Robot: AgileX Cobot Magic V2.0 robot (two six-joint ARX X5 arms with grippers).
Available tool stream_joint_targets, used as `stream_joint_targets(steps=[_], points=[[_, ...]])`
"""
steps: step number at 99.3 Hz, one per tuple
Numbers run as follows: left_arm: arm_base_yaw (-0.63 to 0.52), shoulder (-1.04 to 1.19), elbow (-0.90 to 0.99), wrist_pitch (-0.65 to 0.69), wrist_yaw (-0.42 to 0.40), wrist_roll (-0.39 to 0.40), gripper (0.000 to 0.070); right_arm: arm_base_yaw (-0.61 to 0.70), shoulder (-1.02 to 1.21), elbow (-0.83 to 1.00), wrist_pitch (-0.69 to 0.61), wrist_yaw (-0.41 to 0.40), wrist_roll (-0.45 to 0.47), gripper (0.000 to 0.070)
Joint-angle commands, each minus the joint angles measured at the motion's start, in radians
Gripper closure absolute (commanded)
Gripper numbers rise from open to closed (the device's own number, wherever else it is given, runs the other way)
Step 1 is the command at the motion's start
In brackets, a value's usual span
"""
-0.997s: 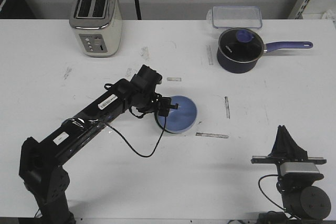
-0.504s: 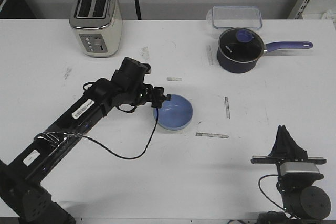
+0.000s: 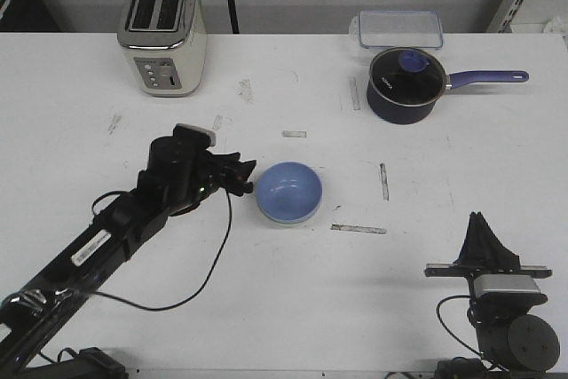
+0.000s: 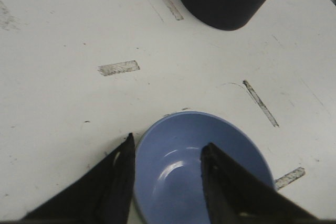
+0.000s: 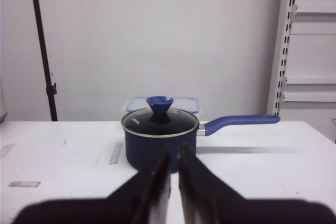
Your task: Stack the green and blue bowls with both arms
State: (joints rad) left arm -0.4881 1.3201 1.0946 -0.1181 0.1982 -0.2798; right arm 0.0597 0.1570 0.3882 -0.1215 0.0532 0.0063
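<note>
Reading what writing I can, I find a small white word on the dark side of the saucepan (image 3: 405, 86) in the front view and again on its glass lid in the right wrist view, but it is too small for me to make out. White stickers sit along the left arm (image 3: 115, 228), and their print is also unreadable.

My blue bowl (image 3: 288, 193) stands upright on the white tabletop (image 3: 293, 299), mouth up, near the middle. Being round, it has no long axis to speak of. In the front view a thin pale edge shows under its rim at the near side; I cannot tell whether that is the green bowl nested beneath it.

My left arm reaches from the near left corner diagonally toward the centre, held well above the tabletop. Its left gripper (image 3: 246, 175) points at the bowl's left side, from higher up. In the left wrist view the jaws are spread, one black finger on each side of the bowl's near rim, and neither looks pressed against it.

My right arm (image 3: 497, 303) is folded up at its base at the near right corner, well apart from the bowl. Its right gripper (image 5: 174, 169) faces across the tabletop toward the saucepan, jaws almost together with only a narrow slit between them, holding nothing.

A toaster (image 3: 162, 31) stands at the far left, and a clear lidded container (image 3: 399, 28) sits behind the saucepan.
</note>
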Motion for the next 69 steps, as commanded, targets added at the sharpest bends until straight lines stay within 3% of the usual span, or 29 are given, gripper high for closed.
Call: stream_joint_targets(steps=[1, 12, 29, 43, 69], points=[[0.020, -0.063, -0.097, 0.100, 0.000, 0.042, 0.0591, 0.001, -0.001, 0.002, 0.014, -0.001, -0.004, 0.0682], [0.081, -0.180, -0.241, 0.177, -0.014, 0.087, 0.0700, 0.001, -0.001, 0.002, 0.014, -0.001, -0.004, 0.0682], [0.164, -0.349, -0.382, 0.179, -0.158, 0.172, 0.0699, 0.001, -0.001, 0.002, 0.014, -0.001, -0.004, 0.0682], [0.280, -0.552, -0.501, 0.220, -0.184, 0.311, 0.0699, 0.001, -0.001, 0.002, 0.014, -0.001, -0.004, 0.0682], [0.428, -0.762, -0.610, 0.236, -0.183, 0.319, 0.0699, 0.001, -0.001, 0.002, 0.014, -0.001, -0.004, 0.0682]])
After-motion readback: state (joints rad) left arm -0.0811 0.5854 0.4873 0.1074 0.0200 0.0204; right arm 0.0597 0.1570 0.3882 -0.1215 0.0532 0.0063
